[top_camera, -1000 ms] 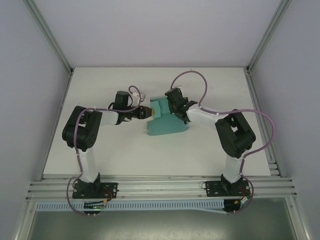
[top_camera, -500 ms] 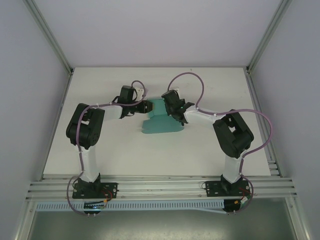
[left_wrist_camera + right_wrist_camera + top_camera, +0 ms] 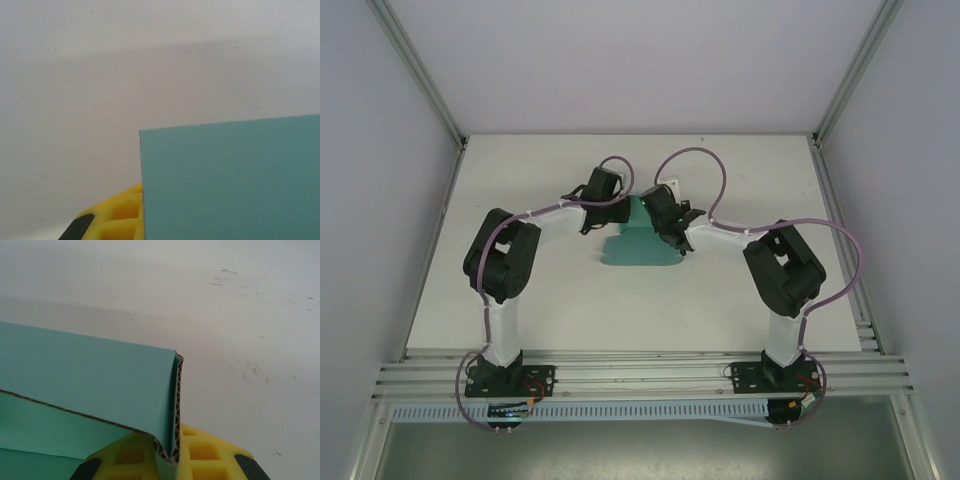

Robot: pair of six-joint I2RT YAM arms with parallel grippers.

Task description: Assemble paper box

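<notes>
The paper box [image 3: 638, 250] is teal corrugated card, partly folded, with a flat panel on the white table and a wall standing up at its far side. My right gripper [image 3: 667, 222] is shut on a doubled-over fold of it [image 3: 90, 375], pinched between the yellow fingers [image 3: 210, 455]. My left gripper [image 3: 618, 212] is against the far left edge of the upright wall. In the left wrist view a teal panel [image 3: 230, 180] covers most of the jaws. One yellow finger [image 3: 120, 215] pokes out on its left. Whether it pinches the card is hidden.
The white table [image 3: 520, 290] has open room left, right and in front of the box. Aluminium rails [image 3: 640, 372] run along the near edge. Grey walls with slanted frame posts [image 3: 420, 75] close in both sides. Purple cables [image 3: 695, 160] loop above the wrists.
My left arm swung back and to the right up to the box's far left edge, and its jaws closed. The box and my right gripper shifted slightly back and to the left.
</notes>
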